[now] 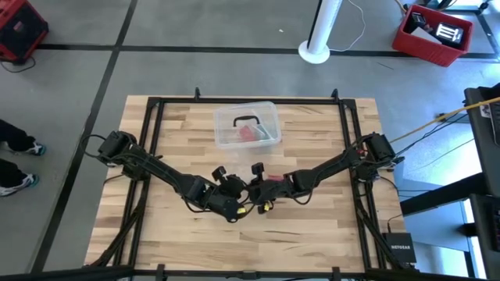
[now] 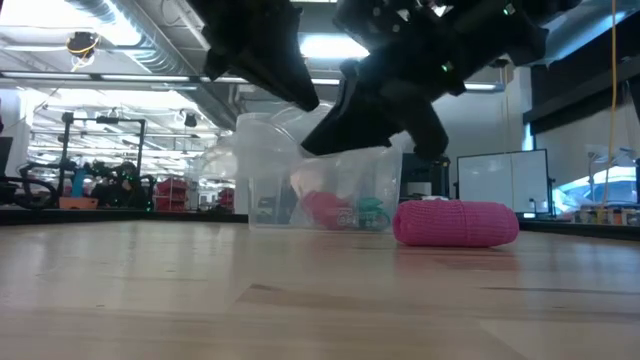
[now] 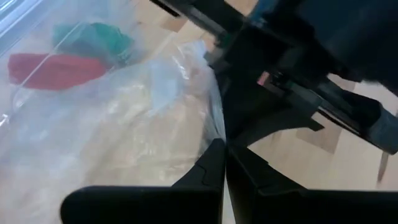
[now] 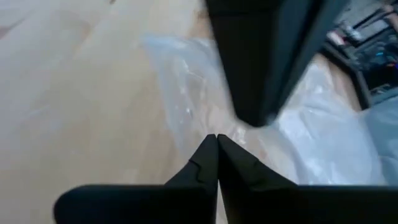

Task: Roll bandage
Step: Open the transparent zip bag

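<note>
The pink bandage is a small roll [image 2: 455, 222] lying on its side on the table, also in the high view [image 1: 274, 178] beside my right arm. My left gripper [image 1: 237, 200] and right gripper [image 1: 256, 192] meet above the table's middle. Both are shut on a crumpled clear plastic wrapper [image 3: 124, 118], which also shows in the right wrist view [image 4: 186, 87] and as a pale film in the low view [image 2: 235, 150]. Neither gripper touches the roll. My left gripper pinches a bunched part of the clear wrapper [image 3: 216, 127] between its two fingertips; the film spreads away from the tips, crumpled and slack. My right gripper pinches the wrapper's crumpled film [image 4: 210, 124] between its two fingertips, close to my left gripper's dark fingers [image 4: 267, 68]; how many layers, I cannot tell.
A clear plastic box [image 1: 247, 125] with pink and green contents stands on the table's far middle, just behind the grippers and the roll [image 2: 330, 195]. A dark frame [image 1: 152, 105] runs around the table's edges.
</note>
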